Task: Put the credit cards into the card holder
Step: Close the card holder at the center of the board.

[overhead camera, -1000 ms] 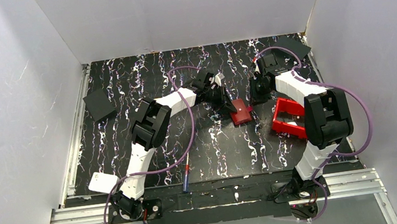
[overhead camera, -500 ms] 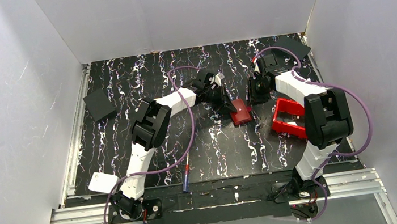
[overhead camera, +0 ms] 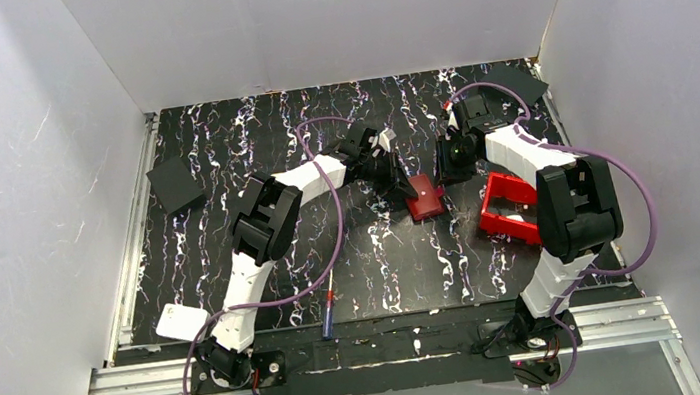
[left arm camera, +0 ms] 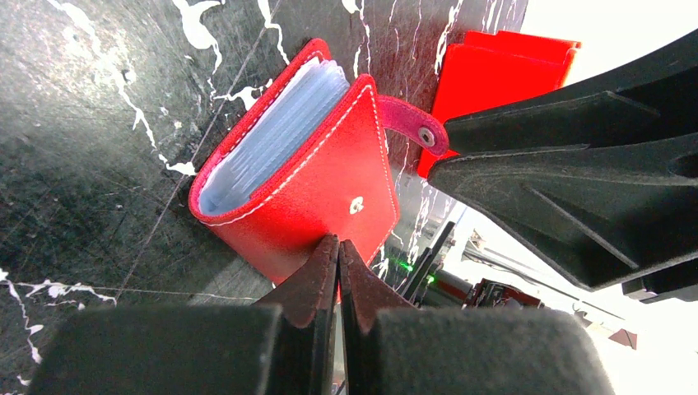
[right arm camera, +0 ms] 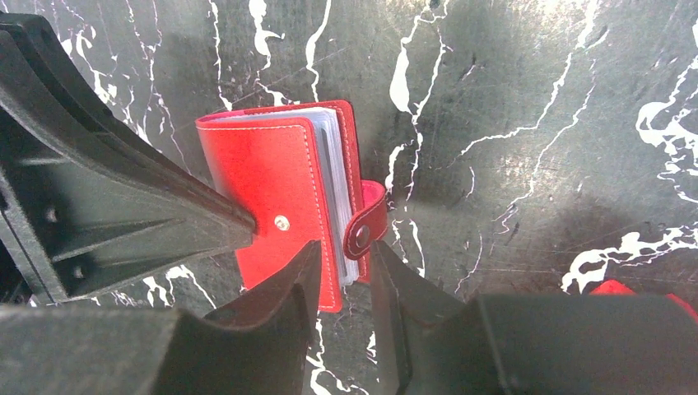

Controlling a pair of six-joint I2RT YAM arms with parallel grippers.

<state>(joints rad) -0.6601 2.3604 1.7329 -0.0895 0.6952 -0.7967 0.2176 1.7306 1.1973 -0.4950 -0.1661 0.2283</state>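
The card holder (overhead camera: 424, 197) is a small red case lying mid-table, nearly closed, with grey-blue pockets (left arm camera: 272, 136) showing at its open edge. Its strap with a snap (right arm camera: 365, 227) hangs loose. My left gripper (overhead camera: 404, 184) is shut, its tips (left arm camera: 337, 248) resting on the red cover (left arm camera: 317, 177). My right gripper (overhead camera: 448, 169) is slightly open; its jaws (right arm camera: 344, 257) straddle the holder's (right arm camera: 272, 193) open edge and the strap. No loose credit cards show; I cannot tell what the pockets hold.
A red open-topped bin (overhead camera: 507, 205) sits just right of the holder, under the right arm. Black flat squares lie at far left (overhead camera: 173, 186) and back right (overhead camera: 520, 82). A white object (overhead camera: 180, 322) and a pen-like tool (overhead camera: 327, 315) lie near the front edge.
My right gripper has shifted slightly at the holder's right edge. The left gripper and the holder have stayed put.
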